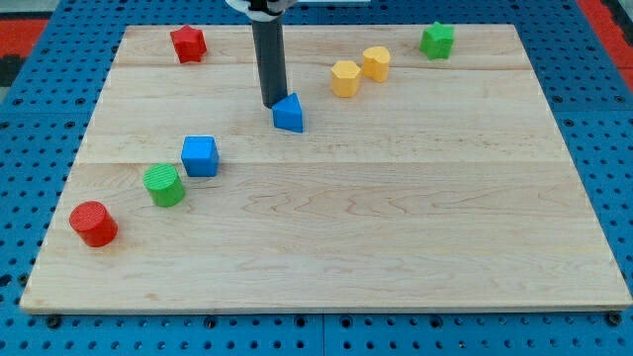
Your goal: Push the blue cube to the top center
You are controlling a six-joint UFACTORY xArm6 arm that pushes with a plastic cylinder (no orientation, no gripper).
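Observation:
The blue cube (200, 155) sits left of the board's middle, next to a green cylinder (164, 185). A second blue block (289, 113), wedge-like with a pointed top, lies nearer the view's top centre. My tip (274, 103) stands just left of and touching or almost touching this second blue block, well up and right of the blue cube. The dark rod rises from the tip to the view's top edge.
A red block (188, 44) lies at the top left, a red cylinder (94, 222) at the lower left. Two yellow blocks (345, 78) (376, 62) sit side by side right of the rod. A green block (437, 40) lies at the top right. The wooden board (396, 227) rests on a blue perforated table.

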